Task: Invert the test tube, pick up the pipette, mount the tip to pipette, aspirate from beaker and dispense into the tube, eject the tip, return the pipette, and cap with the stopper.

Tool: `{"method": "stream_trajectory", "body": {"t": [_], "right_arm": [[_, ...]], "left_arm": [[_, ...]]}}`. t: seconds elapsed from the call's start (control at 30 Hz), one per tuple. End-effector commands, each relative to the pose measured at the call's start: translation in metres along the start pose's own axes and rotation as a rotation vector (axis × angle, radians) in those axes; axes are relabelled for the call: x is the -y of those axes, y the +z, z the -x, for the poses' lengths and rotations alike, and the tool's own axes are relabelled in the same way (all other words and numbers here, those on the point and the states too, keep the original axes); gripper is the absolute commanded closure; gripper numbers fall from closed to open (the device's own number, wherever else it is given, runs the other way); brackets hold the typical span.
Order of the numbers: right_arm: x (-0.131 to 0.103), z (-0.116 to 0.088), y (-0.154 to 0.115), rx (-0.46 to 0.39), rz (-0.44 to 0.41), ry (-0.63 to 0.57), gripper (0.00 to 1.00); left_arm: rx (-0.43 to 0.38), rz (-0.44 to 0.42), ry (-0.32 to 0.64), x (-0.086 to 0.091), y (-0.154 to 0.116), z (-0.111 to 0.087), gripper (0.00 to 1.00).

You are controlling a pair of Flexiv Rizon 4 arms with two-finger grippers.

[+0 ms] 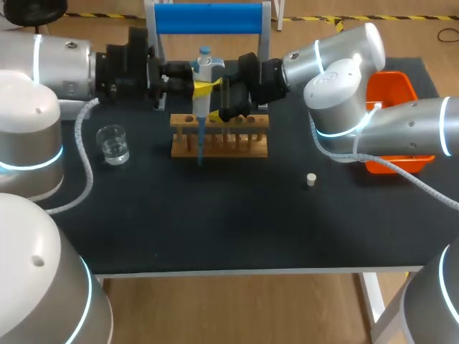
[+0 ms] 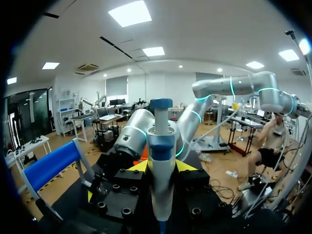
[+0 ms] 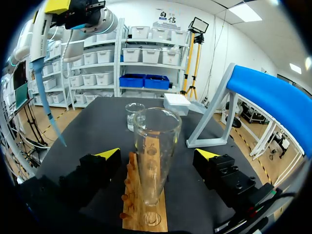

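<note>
Recording stopper (image 1: 311, 179) lying alone on counter (image 1: 237, 222) and beaker (image 1: 113, 143) standing off to the left; behind these, wooden rack (image 1: 219, 147) holding test tube (image 3: 156, 146) upright between right end effector's (image 3: 157, 155) wide-open fingers, neither touching glass; just in front, left end effector (image 2: 162, 166) gripping pipette (image 2: 162, 141) upright, blue tip (image 1: 200, 147) hanging beside rack.

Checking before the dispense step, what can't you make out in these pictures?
Head view: the test tube is hidden behind the right end effector.
Left wrist view: the pipette has its tip cut off by the picture's edge.
Head view: the liquid level in the beaker is too small to judge.
</note>
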State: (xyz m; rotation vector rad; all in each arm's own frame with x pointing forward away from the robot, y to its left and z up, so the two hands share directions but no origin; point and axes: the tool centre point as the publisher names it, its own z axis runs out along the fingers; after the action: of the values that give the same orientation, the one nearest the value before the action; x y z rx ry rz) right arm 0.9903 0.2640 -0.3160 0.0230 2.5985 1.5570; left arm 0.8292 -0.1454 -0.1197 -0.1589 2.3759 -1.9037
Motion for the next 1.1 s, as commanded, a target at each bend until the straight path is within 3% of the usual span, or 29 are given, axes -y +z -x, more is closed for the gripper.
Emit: {"method": "stream_trajectory", "body": {"t": [0.03,0.63,1.1], "right_arm": [[-0.0004,0.0011,-0.0002,-0.004,-0.004,0.000,0.00],[-0.0004,0.0011,-0.0002,-0.004,-0.004,0.000,0.00],[-0.0004,0.0011,-0.0002,-0.004,-0.004,0.000,0.00]], "left_arm": [[0.001,0.003,-0.001,0.0021,0.0116,-0.0007,1.00],[0.040,-0.084,-0.031,0.0049,0.0183,0.0015,1.00],[0.046,-0.080,-0.036,0.0029,0.0150,0.0037,1.00]]}}
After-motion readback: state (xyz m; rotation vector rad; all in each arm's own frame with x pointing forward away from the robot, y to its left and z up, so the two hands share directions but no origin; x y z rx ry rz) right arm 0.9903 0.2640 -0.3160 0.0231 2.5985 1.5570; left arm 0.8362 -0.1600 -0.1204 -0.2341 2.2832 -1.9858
